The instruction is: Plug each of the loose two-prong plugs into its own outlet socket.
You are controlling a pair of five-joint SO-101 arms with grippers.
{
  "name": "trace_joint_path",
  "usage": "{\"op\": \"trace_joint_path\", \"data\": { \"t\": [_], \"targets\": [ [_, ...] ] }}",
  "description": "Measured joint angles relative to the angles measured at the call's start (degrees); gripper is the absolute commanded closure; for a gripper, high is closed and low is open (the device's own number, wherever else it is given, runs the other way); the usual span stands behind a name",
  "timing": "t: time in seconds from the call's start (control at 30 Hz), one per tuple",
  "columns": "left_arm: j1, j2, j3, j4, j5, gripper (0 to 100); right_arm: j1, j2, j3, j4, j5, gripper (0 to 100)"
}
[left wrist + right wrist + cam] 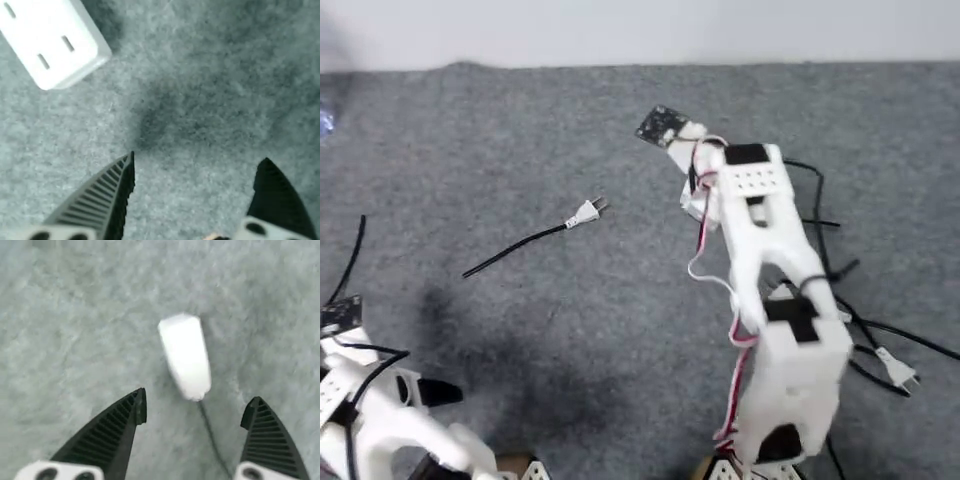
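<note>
Plug (184, 356) lies ahead of parted right fingers (115, 435); outlet socket (50, 40) lies beyond parted left fingers (105, 200).

Two white plugs show from above, the middle plug (588, 211) and the edge plug (897, 370). The right wrist view shows a close plug (184, 356), and I cannot tell whether it is a third. There is one outlet block (50, 42) with three slots (68, 43) showing, and two arms, the left arm (380, 420) and the right arm (770, 270).

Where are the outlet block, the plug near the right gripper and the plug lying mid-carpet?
outlet block (47, 42), left wrist view, its slotted white face.
white plug (185, 357), right wrist view, its body.
mid-carpet plug (585, 212), high view, its white body.
</note>
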Motion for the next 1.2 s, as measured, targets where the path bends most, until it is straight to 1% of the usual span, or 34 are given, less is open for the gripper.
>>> {"op": "trace_joint_path", "data": {
  "t": [0.13,0.27,0.3,0.33,0.4,0.43,0.5,0.53,0.6,0.63,0.87,0.93,1.0,1.1,1.2],
  "targets": [
    [0.0,0.0,0.0,-0.26,0.18,64,0.26,10.81,-13.54,3.16,2.2,69.1],
    [0.0,0.0,0.0,-0.53,0.18,64,-0.09,21.63,-25.67,5.71,2.46,70.4],
    [0.0,0.0,0.0,-0.53,0.18,64,-0.09,24.18,-28.75,6.77,2.55,73.4],
    [0.0,0.0,0.0,-0.53,0.18,64,0.0,26.46,-31.74,8.09,2.64,78.9],
    [0.0,0.0,0.0,-0.53,0.18,64,0.44,30.42,-37.71,10.9,2.73,95.6],
    [0.0,0.0,0.0,-0.53,0.18,64,0.62,32.26,-40.62,12.13,2.73,99.8],
    [0.0,0.0,0.0,-0.53,0.18,64,0.97,35.78,-46.68,14.95,2.73,92.9],
    [0.0,0.0,0.0,-0.53,0.18,64,1.05,37.27,-49.41,16.18,2.73,93.5],
    [0.0,0.0,0.0,-0.53,0.18,64,1.05,39.91,-54.51,19.25,2.81,99.8],
    [0.0,0.0,0.0,-0.53,0.18,64,1.05,40.79,-56.88,20.66,2.81,98.4],
    [0.0,0.0,0.18,-1.76,0.18,64,0.79,42.2,-75.69,34.11,2.81,99.1],
    [0.0,0.0,0.97,-1.93,0.18,64,0.18,39.47,-75.78,34.64,2.81,99.1],
    [0.0,0.0,0.97,-2.02,0.26,64,-0.18,34.55,-72.09,34.64,2.2,99.1],
    [0.0,0.0,1.05,-2.11,0.35,64,-1.41,24.44,-61.19,34.64,1.85,99.1],
    [0.0,0.0,1.05,-2.11,0.26,64,-5.45,13.89,-47.47,34.64,1.93,99.1]
  ]
}}
